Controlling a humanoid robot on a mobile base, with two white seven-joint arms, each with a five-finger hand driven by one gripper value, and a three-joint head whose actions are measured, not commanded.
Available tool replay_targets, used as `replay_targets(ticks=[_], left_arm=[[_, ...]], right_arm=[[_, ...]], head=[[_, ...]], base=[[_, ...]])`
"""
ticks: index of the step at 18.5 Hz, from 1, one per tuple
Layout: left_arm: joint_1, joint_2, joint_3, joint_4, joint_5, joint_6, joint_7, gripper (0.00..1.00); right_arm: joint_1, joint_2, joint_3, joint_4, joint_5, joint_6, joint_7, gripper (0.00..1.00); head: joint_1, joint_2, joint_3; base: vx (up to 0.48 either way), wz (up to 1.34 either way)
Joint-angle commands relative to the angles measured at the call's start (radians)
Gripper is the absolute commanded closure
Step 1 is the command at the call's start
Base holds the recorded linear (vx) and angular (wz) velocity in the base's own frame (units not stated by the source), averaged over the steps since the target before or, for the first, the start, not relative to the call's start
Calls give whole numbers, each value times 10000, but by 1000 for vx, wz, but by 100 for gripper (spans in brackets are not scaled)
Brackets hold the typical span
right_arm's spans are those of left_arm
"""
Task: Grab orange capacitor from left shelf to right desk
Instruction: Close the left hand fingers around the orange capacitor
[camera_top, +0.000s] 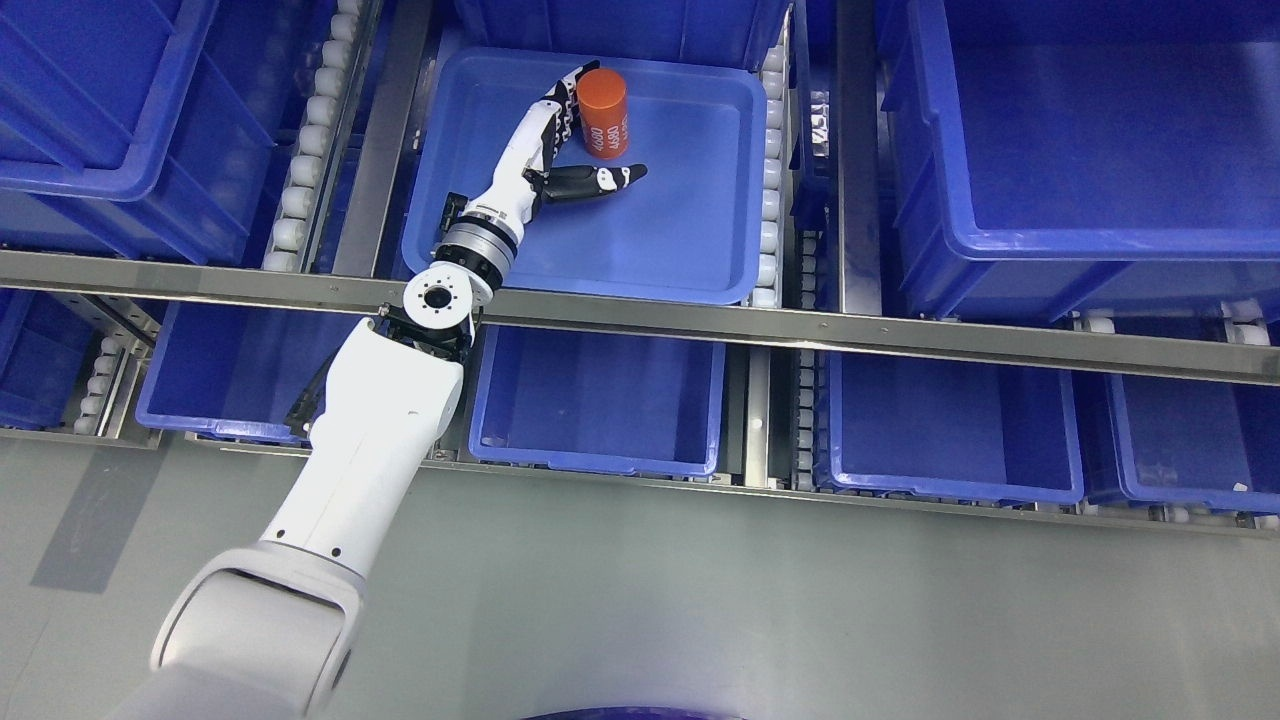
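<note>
An orange capacitor (603, 112), a cylinder with white print, stands upright in a shallow blue tray (690, 230) on the upper shelf level. My left hand (590, 135) reaches into the tray from the lower left. Its fingers (562, 100) are stretched along the capacitor's left side. Its thumb (600, 180) is spread out just below the capacitor. The hand is open around the capacitor and does not close on it. The right arm is out of view.
Large blue bins stand on the upper level at left (110, 120) and right (1080, 150). Several blue bins (600, 400) sit on the lower level. A metal rail (800, 325) crosses in front of the tray. Grey floor (700, 600) lies below.
</note>
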Motion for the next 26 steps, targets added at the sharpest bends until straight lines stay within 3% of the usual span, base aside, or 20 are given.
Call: replay_targets(ticks=[1,6,11,15,18,21,26], left_arm=[[-226,175,26,970,23,-80,-6,25],[-211,175,241,970,39,-723,-21,49],[-180,175,318,970,100,-1014,-21,65],[-88,175,364,940,588,-2224,9,100],[-58,175,486,299,1005,-2488,-6,100],[355,175,609,-1218,1143,-2427,-21,100],[2516,175,594,-4455,1143,-2534,-37,100]], right_arm=[[-16,-174,-107,-337,46,-3,3,0],[-16,-174,-107,-337,46,-3,3,0],[-16,-174,-107,-337,46,-3,3,0],[-16,-174,-107,-337,46,-3,3,0],[-16,-174,-107,-337,46,-3,3,0],[-16,-174,-107,-337,46,-3,3,0],[-16,-174,-107,-337,46,-3,3,0]], head=[[0,0,0],[0,0,0],[0,0,0],[0,0,0],[0,0,0],[0,0,0],[0,0,0]], base=[[0,0],[0,0],[0,0],[0,0],[0,0],[0,0],[0,0]])
